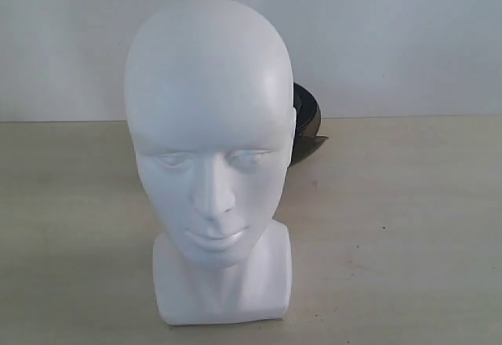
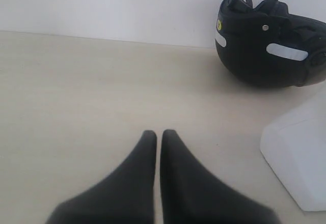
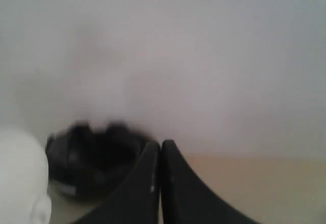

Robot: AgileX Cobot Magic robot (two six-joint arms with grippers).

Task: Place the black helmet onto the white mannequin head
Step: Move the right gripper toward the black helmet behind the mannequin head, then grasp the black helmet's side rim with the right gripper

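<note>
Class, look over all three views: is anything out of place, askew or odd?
Yes: the helmet lies behind the head, seemingly upside down, with its dome on the table and its opening upward. Nothing else stands out.

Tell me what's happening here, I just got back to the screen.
Nothing is being handled yet. The white mannequin head stands upright on the table, bare. The black helmet sits on the table behind it, toward the right arm's side, untouched. Both the left claw and the right claw are shut and empty.
</note>
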